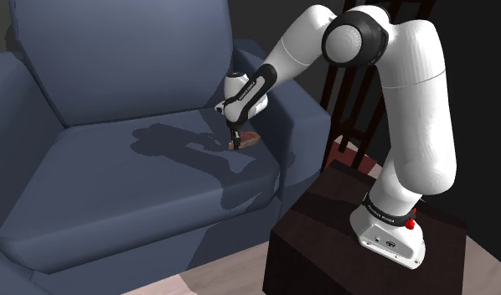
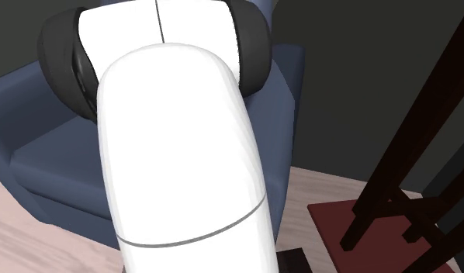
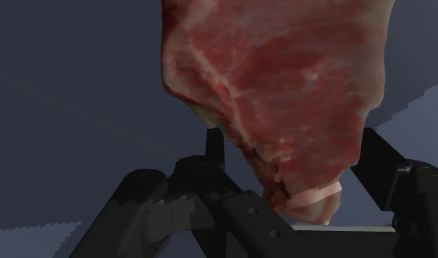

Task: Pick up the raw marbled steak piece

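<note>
Dark-brown box stand, nearest item, lower right of the shoulder view; white base of the arm bolted on top.

Arm: white links, dark joints. Rises upright from the base, folds at a high dark joint, then slopes down toward the shoulder view's left. Wrist bent so the hand points almost straight down at the seat.

Gripper: white hand, black fingers, lowered to the seat cushion. Fingers stand one on each flank of the meat and press against its edges, clenched on it.

Steak: raw, deep red with pale marbling and a strip of white fat at its narrow end. Held between the fingers, low over the cushion's corner, close beside the armrest on the shoulder view's right. Whether it touches the fabric cannot be told.

Armchair: slate-blue upholstery, broad back; arm's shadow falls across the cushion.

Wooden chair: dark frame, red seat, behind the stand.

Floor: pale boards.
</note>
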Tool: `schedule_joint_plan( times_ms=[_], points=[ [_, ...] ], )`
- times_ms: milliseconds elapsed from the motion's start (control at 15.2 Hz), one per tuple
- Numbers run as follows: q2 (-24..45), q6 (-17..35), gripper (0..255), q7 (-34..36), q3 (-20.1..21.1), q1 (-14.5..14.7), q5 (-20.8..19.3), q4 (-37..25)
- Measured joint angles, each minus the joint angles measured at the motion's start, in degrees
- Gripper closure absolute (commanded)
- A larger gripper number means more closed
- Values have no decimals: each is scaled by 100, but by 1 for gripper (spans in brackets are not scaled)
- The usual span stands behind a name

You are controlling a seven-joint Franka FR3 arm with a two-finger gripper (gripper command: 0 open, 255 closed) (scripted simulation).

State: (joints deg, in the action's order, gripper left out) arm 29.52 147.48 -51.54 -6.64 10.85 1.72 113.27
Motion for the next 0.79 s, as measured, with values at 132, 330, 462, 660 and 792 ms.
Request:
schedule_joint_plan(
  times_ms=[132,330,462,660,792],
  points=[
    [0,2,255,-1,1,0,0,1],
    [-1,4,255,-2,1,0,1,3],
    [-23,-23,255,-2,-2,-1,-2,3],
    [-179,-170,255,1,-20,7,-21,16],
    [-274,-298,255,15,-31,21,-36,-17]
  ],
)
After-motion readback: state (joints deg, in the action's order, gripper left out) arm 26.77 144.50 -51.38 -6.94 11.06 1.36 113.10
